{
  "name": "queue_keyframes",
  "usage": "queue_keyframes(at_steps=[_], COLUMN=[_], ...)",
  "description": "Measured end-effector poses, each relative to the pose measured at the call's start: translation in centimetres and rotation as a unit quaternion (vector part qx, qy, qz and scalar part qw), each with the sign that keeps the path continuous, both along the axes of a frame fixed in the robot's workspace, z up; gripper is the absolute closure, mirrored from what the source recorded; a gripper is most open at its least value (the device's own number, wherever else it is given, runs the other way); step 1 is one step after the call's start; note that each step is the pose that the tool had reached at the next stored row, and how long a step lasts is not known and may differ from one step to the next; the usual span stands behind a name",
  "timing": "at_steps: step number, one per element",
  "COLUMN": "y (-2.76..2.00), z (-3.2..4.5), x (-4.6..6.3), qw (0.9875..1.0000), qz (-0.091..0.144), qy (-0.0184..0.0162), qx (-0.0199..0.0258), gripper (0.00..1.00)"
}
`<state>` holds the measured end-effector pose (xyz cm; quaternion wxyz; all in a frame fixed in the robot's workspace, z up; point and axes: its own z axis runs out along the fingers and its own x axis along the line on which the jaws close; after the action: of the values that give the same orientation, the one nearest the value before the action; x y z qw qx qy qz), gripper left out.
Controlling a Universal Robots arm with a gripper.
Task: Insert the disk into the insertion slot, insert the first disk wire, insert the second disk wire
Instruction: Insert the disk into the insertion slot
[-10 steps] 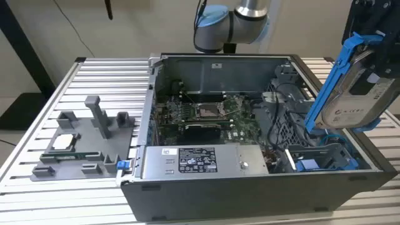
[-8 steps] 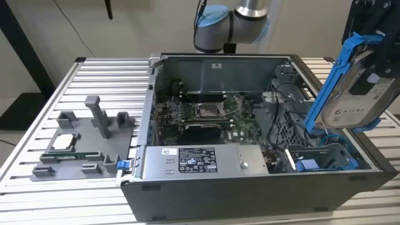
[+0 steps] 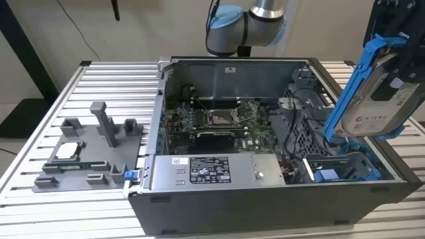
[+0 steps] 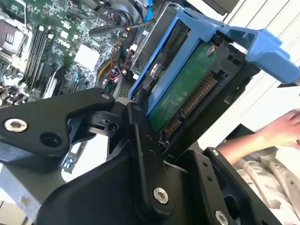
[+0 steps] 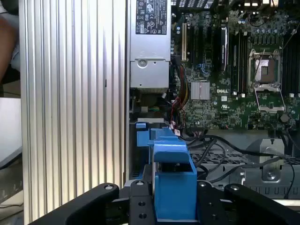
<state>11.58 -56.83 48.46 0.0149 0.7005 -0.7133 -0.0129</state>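
Observation:
In the exterior view, my gripper (image 3: pixel 397 62) is shut on the disk (image 3: pixel 375 107) and holds it tilted, nearly on edge, in the air above the open computer case's right side. The disk is silver-grey with a white label and sits in a bright blue carrier frame. Below it, at the case's near right corner, lies the insertion slot (image 3: pixel 345 172), a grey bay with blue rails. In the second wrist view the disk's green board and connector (image 4: pixel 183 96) sit between my black fingers (image 4: pixel 140 140). In the first wrist view the blue carrier (image 5: pixel 174 185) hangs over the slot's blue rails (image 5: pixel 143 138).
A grey power supply box with a white sticker (image 3: pixel 212 172) lies to the slot's left in the exterior view. Behind are the motherboard (image 3: pixel 219 119), loose black cables (image 3: pixel 292 124) and a perforated cage (image 3: pixel 309 142). A grey fixture (image 3: pixel 86 154) stands on the slatted table. A person's hand (image 4: pixel 281 131) is nearby.

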Motion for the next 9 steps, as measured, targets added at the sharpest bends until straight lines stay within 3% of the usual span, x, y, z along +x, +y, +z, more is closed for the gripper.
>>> queue_keyframes(at_steps=[6,9], y=[0.0,0.0], z=[-0.85,-1.76], x=[0.0,0.0], qw=[1.0,1.0], qz=[0.0,0.0], qy=[0.0,-0.0001], qx=[-0.0001,-0.0001], gripper=[1.0,1.0])
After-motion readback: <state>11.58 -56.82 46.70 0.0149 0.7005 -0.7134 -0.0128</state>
